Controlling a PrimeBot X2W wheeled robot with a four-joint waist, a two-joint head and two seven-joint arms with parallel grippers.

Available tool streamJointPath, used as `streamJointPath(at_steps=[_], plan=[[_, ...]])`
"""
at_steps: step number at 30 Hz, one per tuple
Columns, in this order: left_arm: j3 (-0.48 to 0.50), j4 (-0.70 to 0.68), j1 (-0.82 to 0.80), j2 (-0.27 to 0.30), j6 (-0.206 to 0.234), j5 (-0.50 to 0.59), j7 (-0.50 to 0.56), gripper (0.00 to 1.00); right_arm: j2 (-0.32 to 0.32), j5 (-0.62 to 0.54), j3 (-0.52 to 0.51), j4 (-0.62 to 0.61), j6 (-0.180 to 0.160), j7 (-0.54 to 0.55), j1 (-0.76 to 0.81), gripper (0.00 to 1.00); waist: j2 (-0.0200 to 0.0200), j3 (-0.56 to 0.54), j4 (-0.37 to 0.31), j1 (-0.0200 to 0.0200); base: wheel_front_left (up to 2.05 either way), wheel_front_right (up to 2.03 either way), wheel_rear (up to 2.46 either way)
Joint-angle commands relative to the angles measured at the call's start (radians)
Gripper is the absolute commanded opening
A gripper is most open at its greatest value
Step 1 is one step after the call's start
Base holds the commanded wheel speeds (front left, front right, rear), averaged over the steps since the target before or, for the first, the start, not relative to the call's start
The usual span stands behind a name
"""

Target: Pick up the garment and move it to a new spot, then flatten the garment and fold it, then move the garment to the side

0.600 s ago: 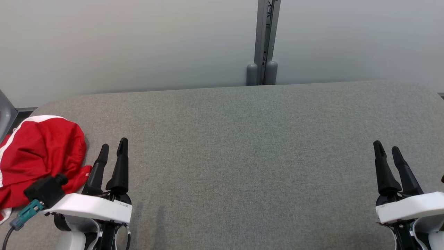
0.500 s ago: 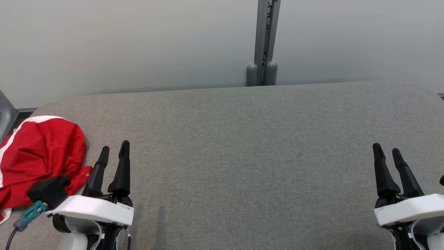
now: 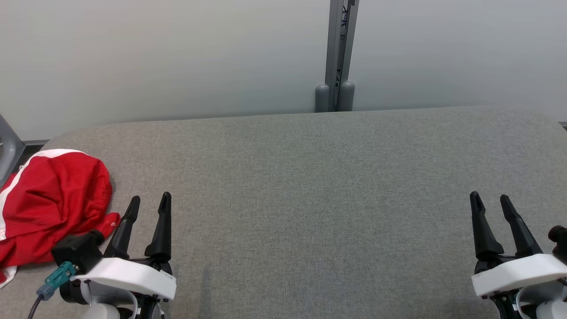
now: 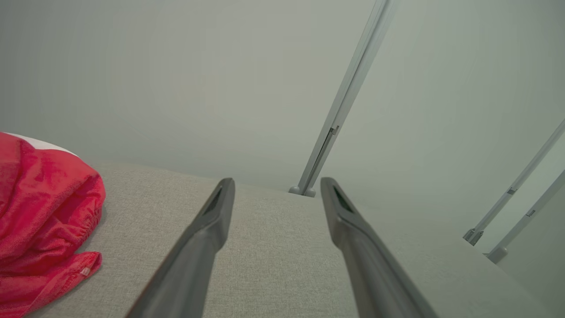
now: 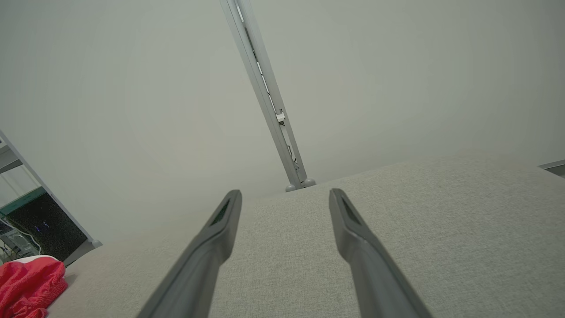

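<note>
Garment (image 3: 53,208), red with a white stripe along its far-left edge, lies crumpled on the left end of the grey bench (image 3: 310,199), partly cut off by the head view's edge. Its long axis runs roughly near-left to far-right, and a hem corner pokes rightward toward the left tool (image 3: 149,198). That tool hovers just beside it, jaws apart and empty, pointing at the far wall (image 3: 177,57). The right tool (image 3: 490,197), well apart at the bench's right end, is likewise spread and empty.
</note>
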Motion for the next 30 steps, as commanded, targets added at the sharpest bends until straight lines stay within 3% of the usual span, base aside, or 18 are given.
streamJointPath(at_steps=[1,30], plan=[[-0.002,-0.004,-0.004,0.01,0.007,0.031,-0.009,1.0,-0.01,-0.031,0.0,-0.003,0.002,-0.011,-0.011,1.0,-0.0001,-0.001,0.0,0.0,0.0,0.0,0.0],[-0.031,0.103,-0.005,0.015,0.032,0.269,-0.08,1.0,-0.001,-0.265,0.014,0.078,0.002,-0.083,-0.014,1.0,-0.0001,-0.014,0.006,0.0,0.0,0.0,0.0]])
